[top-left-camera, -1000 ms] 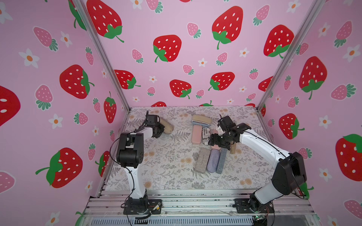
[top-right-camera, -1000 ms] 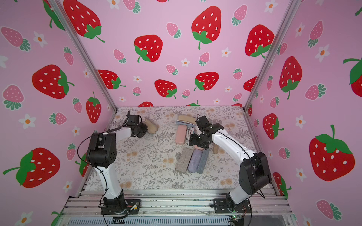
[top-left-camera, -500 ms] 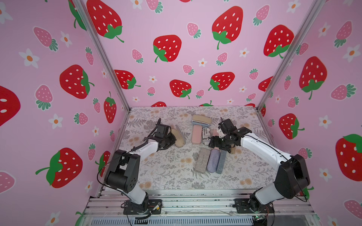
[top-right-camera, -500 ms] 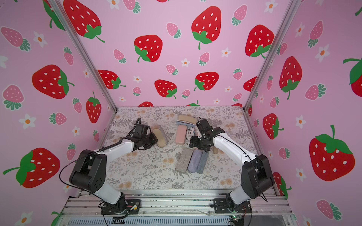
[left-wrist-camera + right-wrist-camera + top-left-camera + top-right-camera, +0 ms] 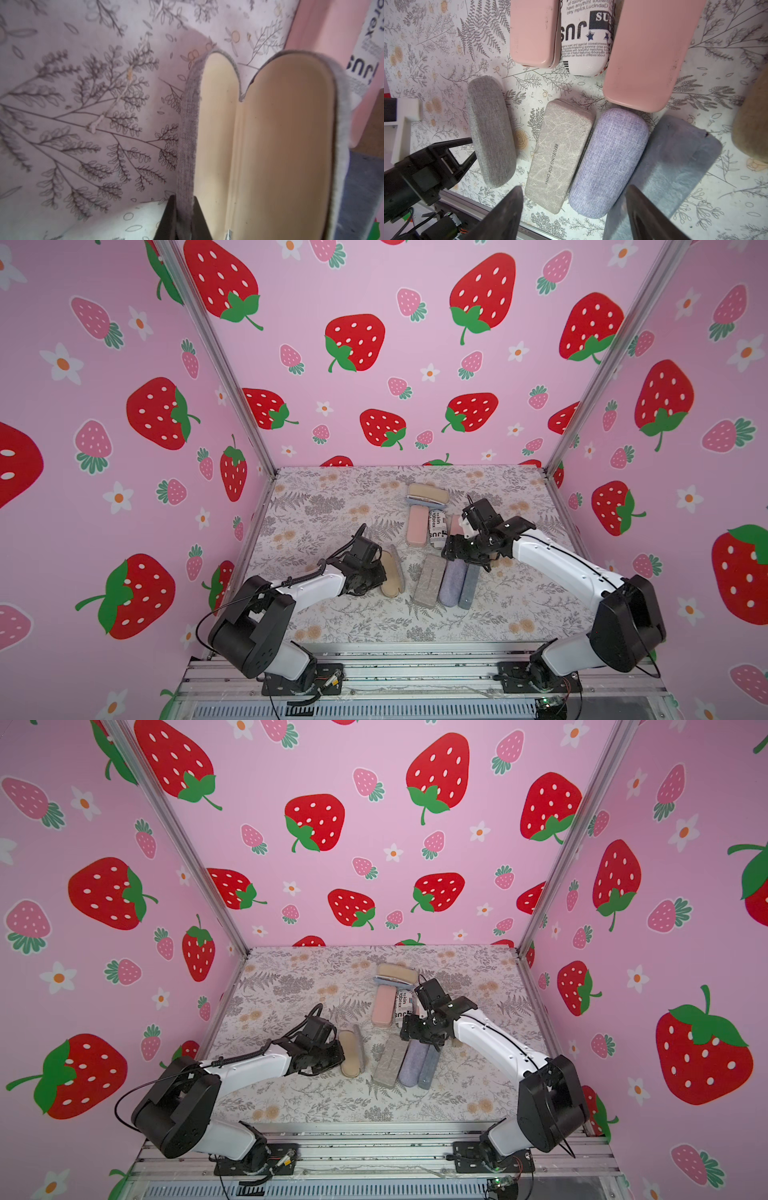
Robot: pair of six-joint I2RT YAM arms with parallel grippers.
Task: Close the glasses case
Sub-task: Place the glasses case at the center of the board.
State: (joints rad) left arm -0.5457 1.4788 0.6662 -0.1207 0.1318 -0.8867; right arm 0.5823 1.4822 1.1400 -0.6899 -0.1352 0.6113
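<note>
The glasses case (image 5: 392, 577) (image 5: 351, 1057) is grey fabric outside and cream inside (image 5: 280, 145). It stands open in a V on the floral cloth, left of a row of closed cases. My left gripper (image 5: 184, 218) (image 5: 380, 572) is shut on the grey rim of one shell, one finger on each side. In the right wrist view the case's grey back (image 5: 490, 133) shows with the left fingers (image 5: 452, 145) on it. My right gripper (image 5: 573, 207) (image 5: 451, 549) hangs open above the far end of the row, holding nothing.
Beside the open case lie a beige marbled case (image 5: 560, 153), a lilac one (image 5: 608, 160) and a blue-grey one (image 5: 670, 166). Behind them are two pink cases (image 5: 533, 31) (image 5: 650, 52), a newsprint case (image 5: 585, 41) and a tan case (image 5: 428, 493). Pink walls close in three sides.
My left arm has carried the open case from the back left toward the middle front, next to the row. The right gripper has barely shifted and stays open.
</note>
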